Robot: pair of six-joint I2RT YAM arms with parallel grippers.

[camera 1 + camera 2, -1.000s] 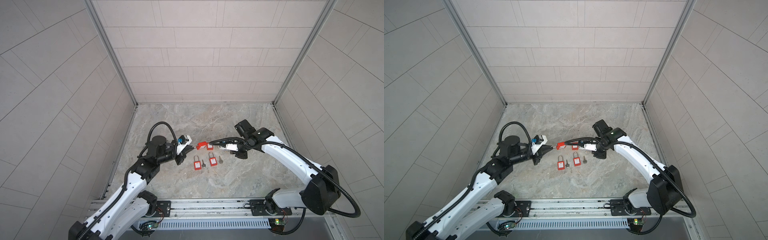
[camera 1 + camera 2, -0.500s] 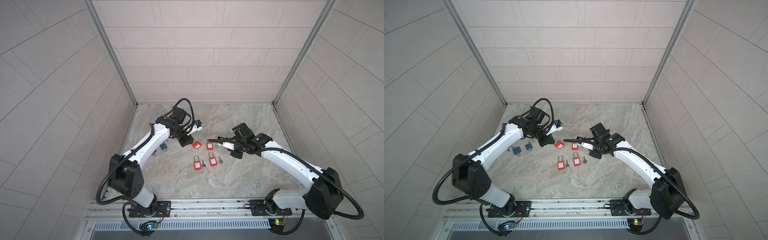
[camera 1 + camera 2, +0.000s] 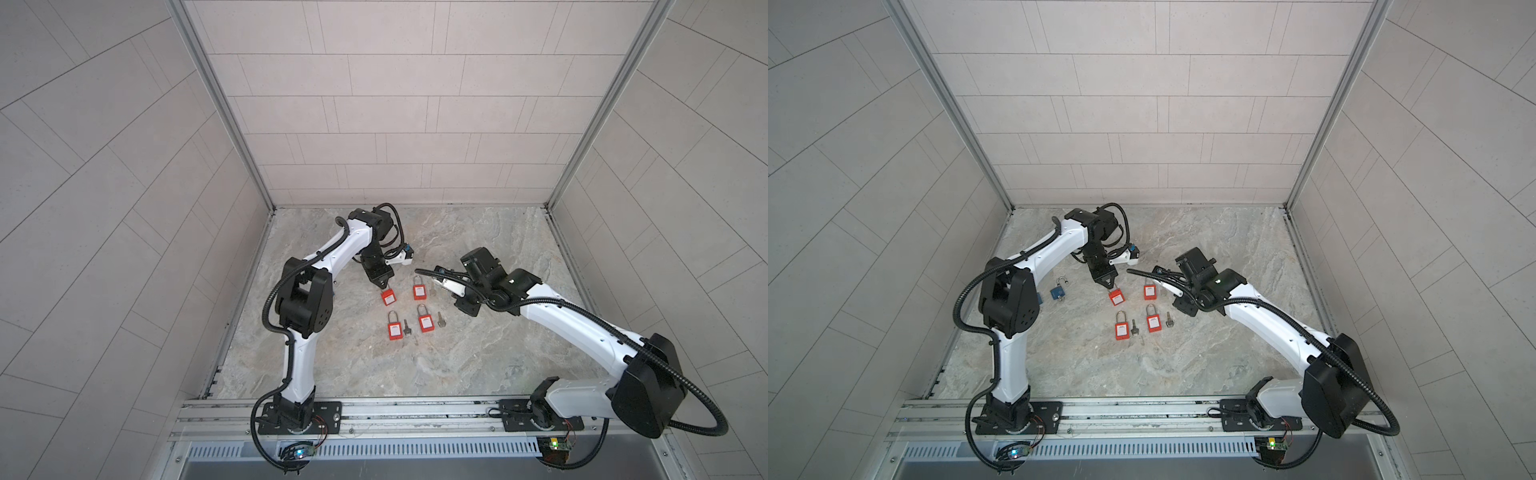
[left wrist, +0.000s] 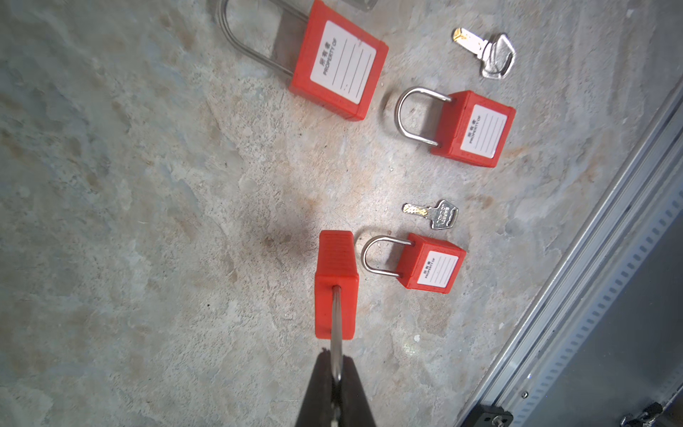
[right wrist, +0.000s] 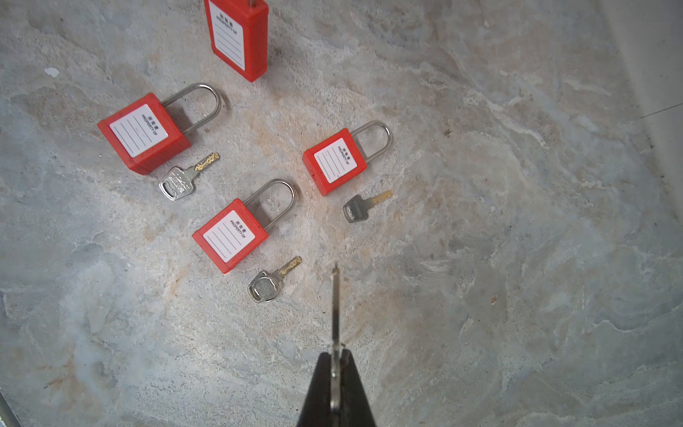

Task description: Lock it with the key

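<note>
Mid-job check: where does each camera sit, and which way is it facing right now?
Top views: high, near the base rail, looking down and toward the back wall; the left arm and right arm show whole.
Left wrist: behind the left gripper, looking along it at the red padlock held by its shackle; only that gripper shows.
Right wrist: behind the right gripper, looking along its pinched key down at the floor; only that gripper shows.
Shared: both wrist views catch the held red padlock and three padlocks lying flat.

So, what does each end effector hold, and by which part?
Left end effector: a red padlock, by its shackle. Right end effector: a key, by its head.
</note>
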